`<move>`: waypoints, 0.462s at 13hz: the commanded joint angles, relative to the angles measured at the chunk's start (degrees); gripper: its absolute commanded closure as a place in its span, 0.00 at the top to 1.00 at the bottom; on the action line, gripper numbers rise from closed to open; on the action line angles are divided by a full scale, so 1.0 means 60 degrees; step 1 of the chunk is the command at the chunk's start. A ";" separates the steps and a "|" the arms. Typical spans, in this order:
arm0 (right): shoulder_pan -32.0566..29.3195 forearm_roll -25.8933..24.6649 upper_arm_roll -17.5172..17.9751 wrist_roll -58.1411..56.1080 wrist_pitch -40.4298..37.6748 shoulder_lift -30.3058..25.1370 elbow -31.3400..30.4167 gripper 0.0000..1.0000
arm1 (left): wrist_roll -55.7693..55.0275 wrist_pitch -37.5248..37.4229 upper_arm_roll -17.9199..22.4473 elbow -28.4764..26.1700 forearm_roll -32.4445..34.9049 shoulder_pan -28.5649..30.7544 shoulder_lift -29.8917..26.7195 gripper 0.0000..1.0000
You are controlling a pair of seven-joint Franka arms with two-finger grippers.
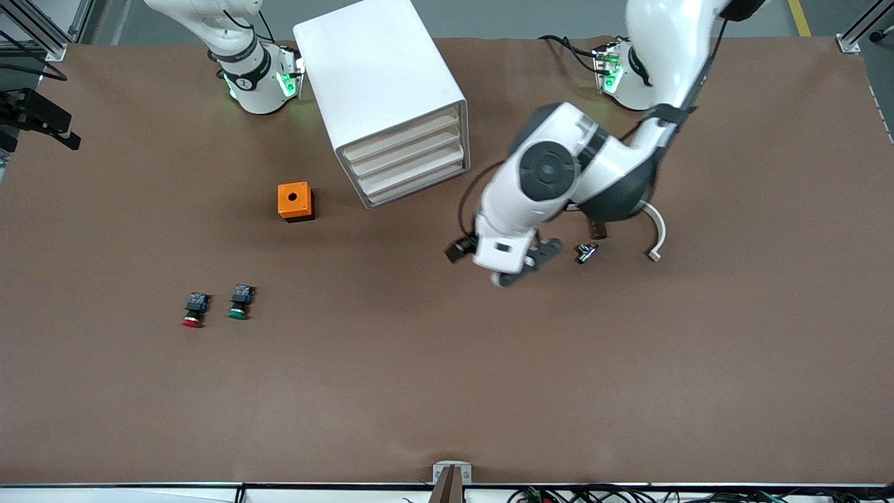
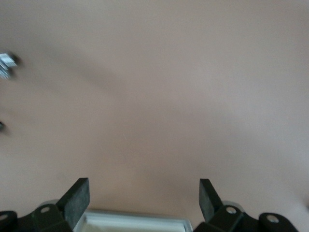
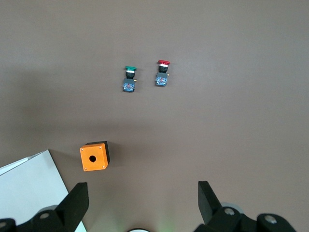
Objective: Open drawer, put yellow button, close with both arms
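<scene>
Left gripper open, raised; right gripper open, raised.

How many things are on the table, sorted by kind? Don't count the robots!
Buttons: 2 (red, green)
Orange box: 1
Cabinet: 1
Small silvery part: 1
White curved handle: 1
Small dark brown block: 1
Total: 7

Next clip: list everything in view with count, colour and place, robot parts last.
table: one, brown.
cabinet: one, white, four shut drawers, near the right arm's base.
box with a hole: one, orange, beside the cabinet.
red-capped button: one, nearer the camera than the box.
green-capped button: one, beside the red-capped one.
small metal part: one, silver-black, toward the left arm's end.
curved handle: one, white, near the small metal part.
small block: one, dark brown, beside the small metal part.
left gripper: jaws open, over bare table.
right gripper: jaws open, waiting above the table's left edge.
</scene>
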 commanded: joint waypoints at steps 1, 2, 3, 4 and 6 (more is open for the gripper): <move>0.0047 0.0184 -0.0021 0.0048 -0.0091 -0.0061 0.0069 1.00 | -0.0103 -0.0627 -0.0096 -0.0144 0.1172 0.0792 -0.0178 1.00; 0.0018 0.0373 -0.0050 0.0048 -0.0106 -0.0061 0.0055 1.00 | -0.0088 -0.0819 -0.0096 -0.0144 0.1917 0.0998 -0.0352 1.00; 0.0003 0.0389 -0.0065 0.0048 -0.0120 -0.0061 0.0055 1.00 | 0.0100 -0.0980 -0.0096 -0.0144 0.2606 0.1131 -0.0528 1.00; 0.0003 0.0389 -0.0065 0.0063 -0.0120 -0.0061 0.0055 1.00 | 0.0508 -0.1199 -0.0096 -0.0144 0.3077 0.1335 -0.0732 1.00; 0.0018 0.0389 -0.0065 0.0034 -0.0164 -0.0061 0.0055 1.00 | 0.1649 -0.1522 -0.0125 -0.0158 0.3170 0.1935 -0.1099 1.00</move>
